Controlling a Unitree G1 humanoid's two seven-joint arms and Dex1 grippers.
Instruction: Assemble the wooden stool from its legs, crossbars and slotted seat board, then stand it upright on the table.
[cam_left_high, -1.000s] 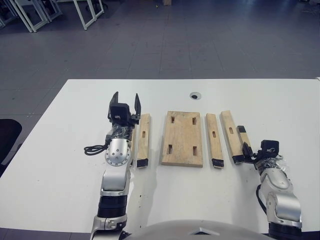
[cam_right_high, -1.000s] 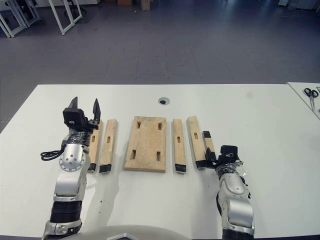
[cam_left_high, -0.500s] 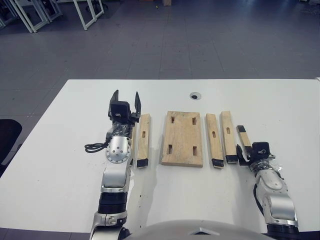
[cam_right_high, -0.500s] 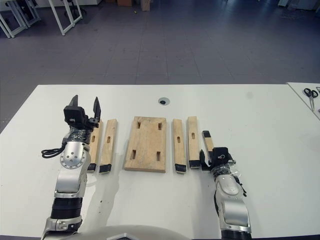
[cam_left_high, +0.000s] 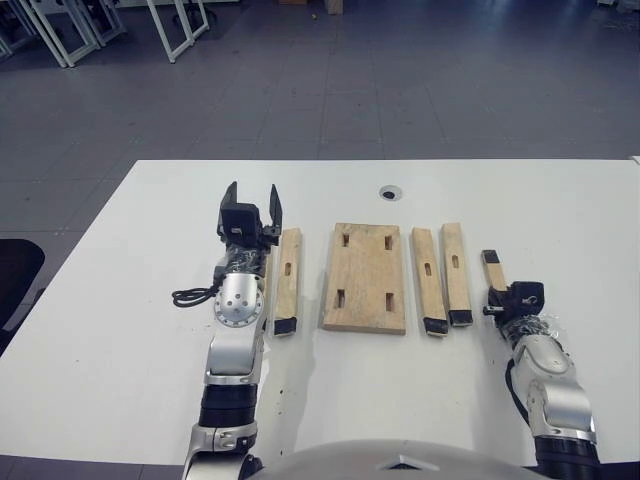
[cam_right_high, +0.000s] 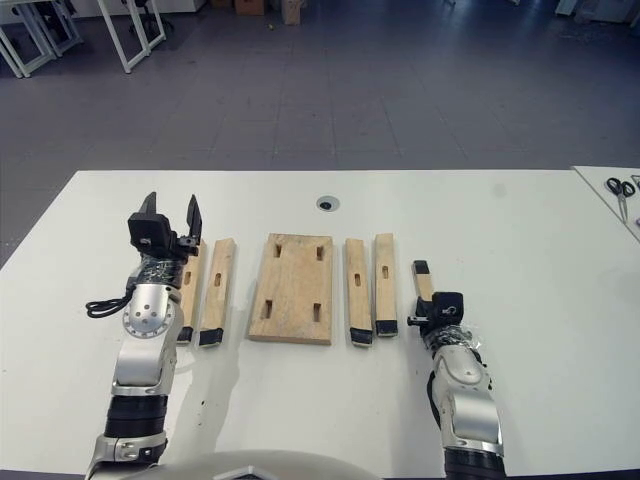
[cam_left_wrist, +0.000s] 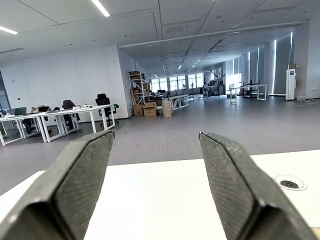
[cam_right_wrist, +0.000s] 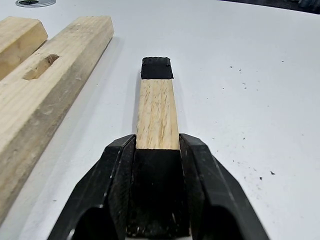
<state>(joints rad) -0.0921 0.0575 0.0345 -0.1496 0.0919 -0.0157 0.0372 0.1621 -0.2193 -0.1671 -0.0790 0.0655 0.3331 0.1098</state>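
Left eye view: the seat board (cam_left_high: 365, 277) lies flat in the middle of the white table (cam_left_high: 150, 360), its four slots facing up. Just left of it lies the near-left leg (cam_left_high: 287, 278), lengthwise, with a black cap on the end towards me. My left arm rests just beside that leg. My left gripper (cam_left_high: 252, 192) has its fingers spread apart with nothing between them. Right of the board, the inner right leg (cam_left_high: 428, 278) and the outer right leg (cam_left_high: 455, 272) lie side by side, nearly touching. Farther right, apart from them, lies the short crossbar (cam_left_high: 491, 270), and my right gripper (cam_left_high: 497, 297) is clamped on its near end. A cable grommet (cam_left_high: 390, 191) sits in the table beyond the board, and a black cable (cam_left_high: 185, 296) loops beside my left arm.

Right eye view: the far-left leg (cam_right_high: 189, 290) shows partly under my left arm, parallel to its neighbour. Scissors (cam_right_high: 620, 188) lie on another table at the right edge.

Left wrist view: my two fingers (cam_left_wrist: 80, 185) stand wide apart above the white tabletop.

Right wrist view: my fingers (cam_right_wrist: 117, 172) press both sides of the crossbar's black end cap. The bar lies flat on the table. The outer right leg lies near it, not touching.
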